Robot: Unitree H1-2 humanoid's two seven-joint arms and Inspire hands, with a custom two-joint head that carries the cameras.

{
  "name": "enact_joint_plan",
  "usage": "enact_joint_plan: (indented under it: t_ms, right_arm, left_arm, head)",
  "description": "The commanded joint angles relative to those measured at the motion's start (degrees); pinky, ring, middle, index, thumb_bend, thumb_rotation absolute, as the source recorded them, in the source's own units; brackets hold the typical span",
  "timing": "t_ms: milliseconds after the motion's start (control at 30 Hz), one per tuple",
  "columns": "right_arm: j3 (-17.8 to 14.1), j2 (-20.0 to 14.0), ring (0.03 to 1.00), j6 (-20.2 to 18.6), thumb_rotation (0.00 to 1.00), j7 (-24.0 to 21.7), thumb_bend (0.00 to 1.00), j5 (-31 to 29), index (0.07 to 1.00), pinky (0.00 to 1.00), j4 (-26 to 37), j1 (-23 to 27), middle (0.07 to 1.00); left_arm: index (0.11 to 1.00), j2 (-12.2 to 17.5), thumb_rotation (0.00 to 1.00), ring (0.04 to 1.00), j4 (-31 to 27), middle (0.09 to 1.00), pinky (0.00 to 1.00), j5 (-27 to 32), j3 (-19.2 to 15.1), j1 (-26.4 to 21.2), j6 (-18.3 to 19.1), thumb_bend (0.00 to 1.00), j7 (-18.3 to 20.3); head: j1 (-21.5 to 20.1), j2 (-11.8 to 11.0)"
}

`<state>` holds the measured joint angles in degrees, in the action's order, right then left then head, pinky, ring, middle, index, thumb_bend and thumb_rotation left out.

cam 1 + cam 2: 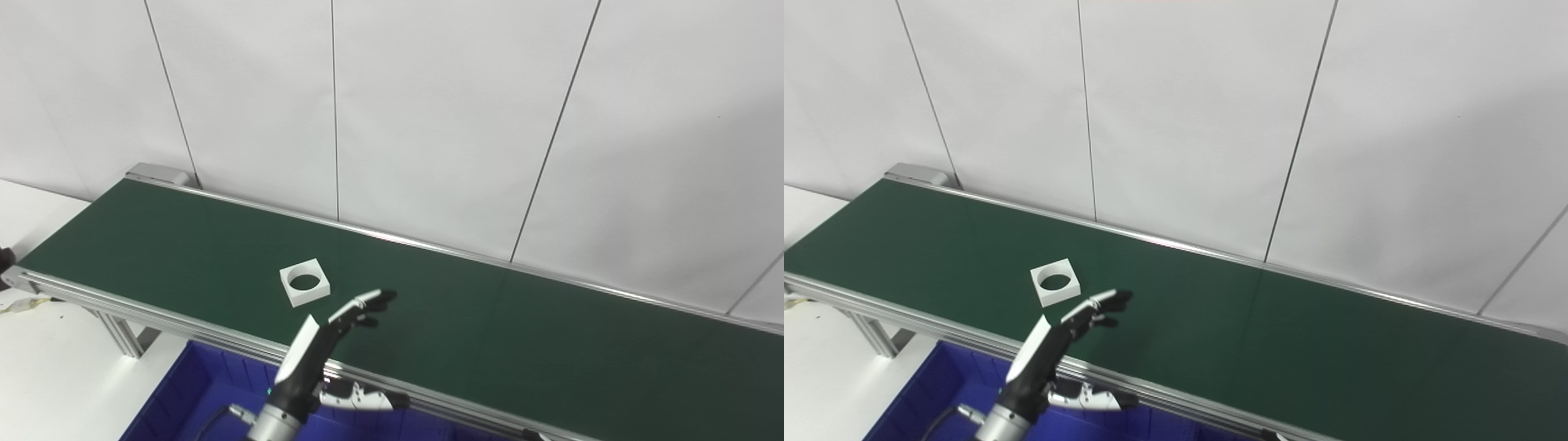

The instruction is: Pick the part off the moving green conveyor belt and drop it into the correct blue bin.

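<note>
**Left eye view: a spread hand waits just short of the part**

From where I stand, the white square part (304,282), with a round hole through its middle, lies flat on the green conveyor belt (490,324), nearer the belt's left end and about midway across its width. The left hand (334,349) reaches in over the near rail (184,327), fingers (367,303) stretched forward and thumb (367,401) swung wide and low, so it is spread and holding nothing. The fingertips hang just to the right of the part, not touching it.

To take the part cleanly, I'd say the hand ought to come down over it with fingers on the far wall and thumb on the near one, timing the close to the belt's travel so the piece doesn't slide out or get knocked askew. Gripping across two opposite flat sides looks safer than hooking the hole.

Only a corner of the blue bin (196,392) shows below the rail, and its contents and any second bin are cut off. Which way the belt runs cannot be told. The right hand is out of sight but for a fingertip.
</note>
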<state>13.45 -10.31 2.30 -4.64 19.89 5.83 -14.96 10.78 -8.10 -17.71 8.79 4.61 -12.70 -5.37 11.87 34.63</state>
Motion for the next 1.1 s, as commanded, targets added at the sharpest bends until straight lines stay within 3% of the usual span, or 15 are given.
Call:
enact_joint_plan:
  t_ms: [0,100,300,567,800,1067]
  right_arm:
    - [-0.03,0.33,0.886,2.77,0.23,0.64,0.73,-0.24,0.872,0.81,0.63,0.96,0.909]
    - [0.01,0.36,0.884,3.02,0.22,0.80,0.73,-0.13,0.874,0.81,0.50,0.96,0.909]
    - [0.13,0.46,0.873,3.79,0.22,1.68,0.74,0.50,0.870,0.80,0.19,0.82,0.901]
    - [0.20,0.62,0.868,4.51,0.23,1.99,0.73,0.25,0.870,0.80,-0.39,0.97,0.899]
    - [0.14,1.02,0.859,7.00,0.23,2.97,0.74,-0.02,0.865,0.78,-1.43,1.03,0.889]
    - [0.00,1.58,0.841,10.68,0.27,4.47,0.75,-0.11,0.854,0.76,-2.84,1.03,0.870]
  left_arm:
    - [0.862,1.03,0.35,0.855,-1.56,0.871,0.82,-1.86,-1.39,-2.43,1.14,0.80,0.75]
    - [0.873,2.13,0.36,0.886,-0.56,0.886,0.87,-2.87,-2.78,-4.57,3.30,0.80,1.94]
    - [0.887,4.77,0.45,0.897,1.32,0.901,0.86,-9.65,-4.03,-8.76,8.80,0.83,3.12]
    - [0.910,8.25,0.47,0.883,7.77,0.923,0.80,-15.63,-4.43,-14.43,10.45,0.83,2.61]
    - [0.927,9.97,0.42,0.912,12.55,0.943,0.87,-21.75,-2.99,-18.80,16.72,0.85,4.17]
    - [0.924,10.48,0.41,0.905,20.25,0.937,0.88,-25.81,-0.24,-23.03,17.99,0.86,1.62]
  head:
    - [-0.04,-0.13]
    - [-0.08,-0.31]
    - [-0.18,-0.47]
    - [0.06,-0.84]
    - [-0.05,-1.12]
    - [-0.67,-1.34]
